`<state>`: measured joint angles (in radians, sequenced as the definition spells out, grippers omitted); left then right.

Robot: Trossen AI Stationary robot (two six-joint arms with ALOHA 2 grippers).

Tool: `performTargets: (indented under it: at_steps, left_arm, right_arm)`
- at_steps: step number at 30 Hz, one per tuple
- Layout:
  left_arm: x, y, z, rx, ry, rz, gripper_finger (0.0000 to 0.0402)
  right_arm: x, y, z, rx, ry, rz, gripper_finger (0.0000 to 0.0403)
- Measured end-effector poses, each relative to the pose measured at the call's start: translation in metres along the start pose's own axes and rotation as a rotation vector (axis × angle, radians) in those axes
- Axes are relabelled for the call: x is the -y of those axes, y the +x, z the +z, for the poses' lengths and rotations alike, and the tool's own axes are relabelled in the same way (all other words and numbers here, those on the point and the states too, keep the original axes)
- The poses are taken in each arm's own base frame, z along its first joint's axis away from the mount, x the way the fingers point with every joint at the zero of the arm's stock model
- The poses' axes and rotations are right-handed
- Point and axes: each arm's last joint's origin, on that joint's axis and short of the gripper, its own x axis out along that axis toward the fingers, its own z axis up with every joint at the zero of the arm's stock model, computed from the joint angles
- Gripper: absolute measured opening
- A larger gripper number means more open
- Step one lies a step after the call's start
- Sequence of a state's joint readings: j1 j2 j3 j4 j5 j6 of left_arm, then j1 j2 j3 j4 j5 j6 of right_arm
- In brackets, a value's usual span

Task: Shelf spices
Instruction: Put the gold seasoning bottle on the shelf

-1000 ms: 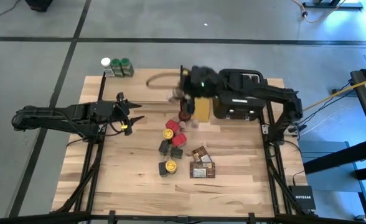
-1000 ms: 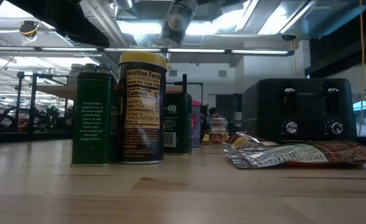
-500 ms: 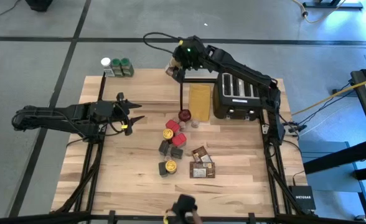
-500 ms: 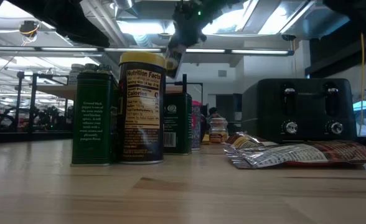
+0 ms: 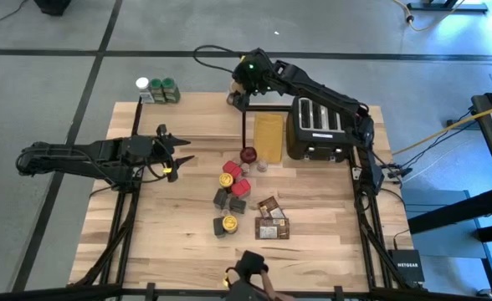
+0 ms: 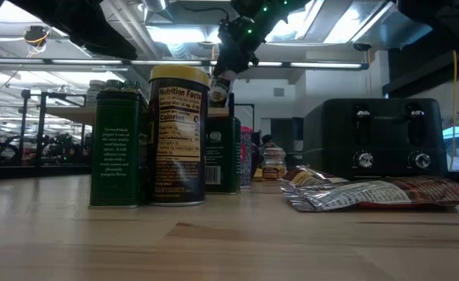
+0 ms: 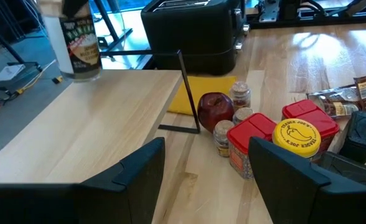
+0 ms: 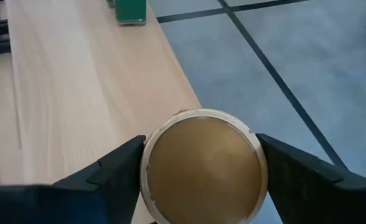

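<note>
Right gripper [image 8: 198, 186] held jar [image 8: 201, 165] at shelf [image 5: 197, 125] corner nearest toaster [image 5: 317, 127]; next: release. Left gripper [image 7: 201, 171] idle, jaws wide.

Right tool [image 5: 237, 90] gripping, outstretched — left tool [image 5: 177, 156] open, raised.

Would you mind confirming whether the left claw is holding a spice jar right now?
No, the left claw stands open and empty above the table.
</note>
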<state>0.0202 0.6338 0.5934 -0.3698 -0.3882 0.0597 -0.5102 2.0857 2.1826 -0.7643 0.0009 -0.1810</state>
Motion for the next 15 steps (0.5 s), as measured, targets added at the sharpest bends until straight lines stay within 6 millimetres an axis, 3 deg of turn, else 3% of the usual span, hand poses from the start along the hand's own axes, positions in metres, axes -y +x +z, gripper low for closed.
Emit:
performTargets:
  at_steps: [4, 11, 15]
  left_arm:
    - [0.0000, 0.0000, -0.0004, -0.004, -0.001, 0.000, 0.0225]
    - [0.0000, 0.0000, -0.0009, -0.008, -0.004, -0.001, 0.0225]
    - [0.0000, 0.0000, -0.0009, -0.008, -0.005, 0.000, 0.0225]
  right_arm:
    - [0.0003, 0.0123, -0.0035, -0.010, 0.000, -0.012, 0.0315]
    - [0.0008, 0.0133, -0.0032, -0.008, -0.006, -0.034, 0.0284]
    - [0.0016, 0.0133, -0.0031, -0.011, -0.030, -0.059, 0.0287]
